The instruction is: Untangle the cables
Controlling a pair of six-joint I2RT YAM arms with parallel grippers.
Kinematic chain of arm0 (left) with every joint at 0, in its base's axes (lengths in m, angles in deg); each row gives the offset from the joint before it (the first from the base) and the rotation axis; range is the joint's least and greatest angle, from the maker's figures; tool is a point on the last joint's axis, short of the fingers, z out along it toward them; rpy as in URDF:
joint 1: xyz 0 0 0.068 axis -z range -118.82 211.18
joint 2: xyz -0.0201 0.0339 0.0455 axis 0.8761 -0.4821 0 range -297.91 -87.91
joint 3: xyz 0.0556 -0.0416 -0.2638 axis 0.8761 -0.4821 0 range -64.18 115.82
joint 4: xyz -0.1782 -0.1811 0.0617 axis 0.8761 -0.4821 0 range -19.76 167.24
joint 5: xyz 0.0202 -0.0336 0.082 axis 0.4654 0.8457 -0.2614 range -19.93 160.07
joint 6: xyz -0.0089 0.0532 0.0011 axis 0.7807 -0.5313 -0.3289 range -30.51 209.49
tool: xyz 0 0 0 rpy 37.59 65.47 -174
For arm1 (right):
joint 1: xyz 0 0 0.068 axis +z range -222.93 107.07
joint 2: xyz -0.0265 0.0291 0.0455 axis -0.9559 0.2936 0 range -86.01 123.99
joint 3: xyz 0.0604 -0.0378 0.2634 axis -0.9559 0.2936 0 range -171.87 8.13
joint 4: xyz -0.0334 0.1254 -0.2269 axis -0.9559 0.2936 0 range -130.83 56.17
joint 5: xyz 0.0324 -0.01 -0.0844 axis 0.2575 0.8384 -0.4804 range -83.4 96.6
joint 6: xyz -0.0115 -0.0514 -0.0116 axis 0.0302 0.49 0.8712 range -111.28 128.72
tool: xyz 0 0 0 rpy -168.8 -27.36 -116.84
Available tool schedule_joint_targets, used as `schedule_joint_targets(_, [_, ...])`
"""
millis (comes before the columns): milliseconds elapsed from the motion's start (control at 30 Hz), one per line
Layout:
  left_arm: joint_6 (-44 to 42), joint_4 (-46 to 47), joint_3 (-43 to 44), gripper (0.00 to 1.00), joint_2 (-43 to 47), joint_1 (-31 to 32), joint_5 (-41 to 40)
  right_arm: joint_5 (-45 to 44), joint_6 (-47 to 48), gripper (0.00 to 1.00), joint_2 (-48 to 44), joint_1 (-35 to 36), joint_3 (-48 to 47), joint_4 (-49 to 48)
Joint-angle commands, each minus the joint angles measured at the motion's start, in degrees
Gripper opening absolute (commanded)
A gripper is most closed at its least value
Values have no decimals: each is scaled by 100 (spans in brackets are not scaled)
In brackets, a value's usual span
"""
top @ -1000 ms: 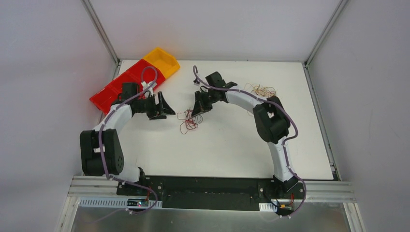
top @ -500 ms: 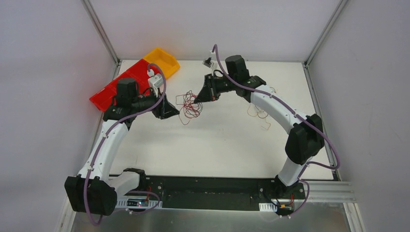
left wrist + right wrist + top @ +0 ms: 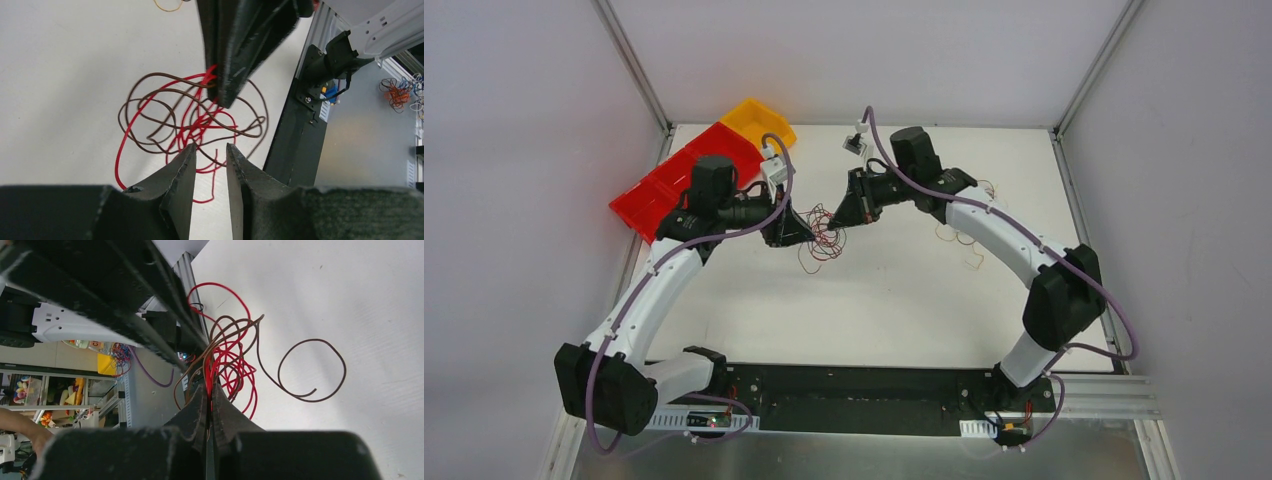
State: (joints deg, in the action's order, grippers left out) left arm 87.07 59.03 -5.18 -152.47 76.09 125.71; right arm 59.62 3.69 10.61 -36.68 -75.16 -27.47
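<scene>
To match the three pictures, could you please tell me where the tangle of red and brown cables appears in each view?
Top external: the tangle of red and brown cables sits near the picture's centre, slightly left.
Left wrist: mid-frame, slightly left of centre.
Right wrist: centre, fanning upward from the lower middle.
Shared landmark: the right gripper, shut on the tangle in every view.

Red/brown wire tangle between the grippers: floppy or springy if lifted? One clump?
Likely light and springy: the wire tangle holds open loops instead of collapsing flat. It probably lifts as one clump, since red and brown strands interlace where the right gripper pinches them. Such thin strands may slip from that pinch.
</scene>
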Motion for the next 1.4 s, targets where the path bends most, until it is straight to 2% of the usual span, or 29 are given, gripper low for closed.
schedule_joint_targets(0, [-191, 247, 246, 28, -48, 20, 94, 216, 78, 0, -527, 66, 93, -227])
schedule_joint_targets(200, [-159, 255, 217, 27, -85, 162, 167, 299, 19, 0, -582, 124, 144, -256])
schedule_joint_targets(367, [-352, 260, 338, 32, -132, 414, 157, 388, -163, 0, -436, 150, 31, -274])
schedule_joint_targets(433, [-405, 257, 356, 31, -172, 433, 154, 419, -181, 0, -419, 150, 6, -282])
schedule_joint_targets(567, [-405, 257, 396, 10, -269, 462, 305, 490, -171, 0, -423, 155, -25, -277])
schedule_joint_targets(667, [-178, 257, 472, 0, -311, 519, 235, 452, -135, 0, -380, 121, -105, -193])
schedule_joint_targets(700, [12, 257, 509, 0, -331, 525, 78, 434, -125, 6, -354, 86, -154, -143])
schedule_joint_targets(867, [1761, 470, 678, 0, -566, 480, -622, -145, -120, 69, -294, -227, -351, 366])
schedule_joint_targets(933, [2391, 680, 622, 0, -643, 477, -792, -423, -120, 80, -322, -361, -349, 540])
schedule_joint_targets(1000, [2732, 802, 556, 0, -680, 481, -995, -609, -118, 86, -374, -448, -311, 639])
schedule_joint_targets(1067, [2901, 807, 548, 0, -749, 470, -1108, -815, -90, 88, -448, -469, -255, 667])
schedule_joint_targets(1233, [3299, 780, 588, 0, -966, 473, -1115, -1068, -311, 89, -563, -457, -53, 185])
schedule_joint_targets(1367, [3438, 783, 658, 0, -1054, 469, -1114, -1323, -120, 88, -354, -310, -245, 401])
